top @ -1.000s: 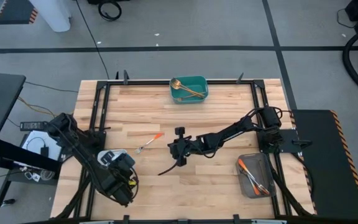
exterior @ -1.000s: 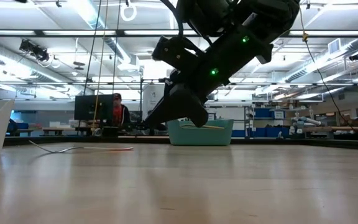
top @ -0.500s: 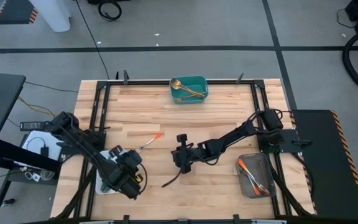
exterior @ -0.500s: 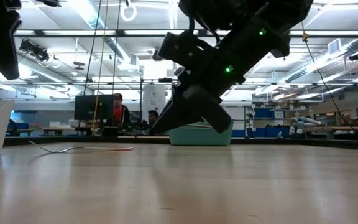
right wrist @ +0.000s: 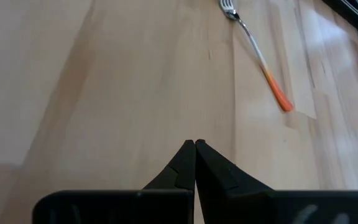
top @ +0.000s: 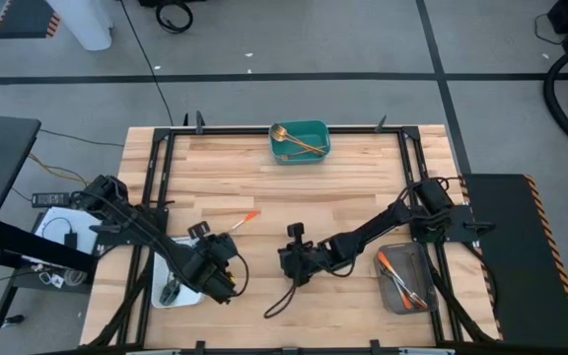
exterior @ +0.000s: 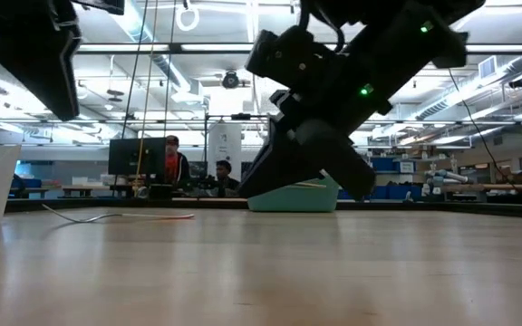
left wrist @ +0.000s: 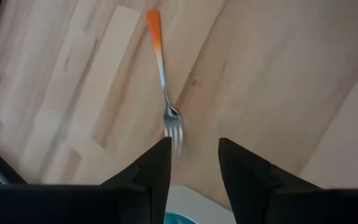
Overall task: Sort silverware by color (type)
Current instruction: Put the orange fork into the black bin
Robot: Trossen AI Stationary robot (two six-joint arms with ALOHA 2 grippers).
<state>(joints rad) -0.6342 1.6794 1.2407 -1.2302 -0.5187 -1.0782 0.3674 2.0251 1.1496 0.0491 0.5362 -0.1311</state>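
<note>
An orange-handled fork [top: 237, 225] lies flat on the wooden table left of centre. It also shows in the left wrist view [left wrist: 163, 93], the right wrist view [right wrist: 257, 53] and the low view [exterior: 125, 215]. My left gripper [top: 217, 260] is open and empty. It hangs over the inner edge of a white tray [top: 171, 291], just short of the fork's tines [left wrist: 174, 127]. My right gripper [top: 289, 259] is shut and empty near the table's middle, above the wood [right wrist: 195, 144].
A teal tray [top: 316, 130] with gold silverware stands at the far edge. A grey tray [top: 388, 286] with orange-handled pieces sits at the near right. A teal piece [left wrist: 182, 218] shows in the white tray. A dark cable [top: 279, 301] trails from the right arm.
My left gripper has moved from the near left toward the table's right and toward the orange fork, crossing the white tray. My right gripper has drawn back toward the near edge and a little to the right, staying shut. The fork has not moved.
</note>
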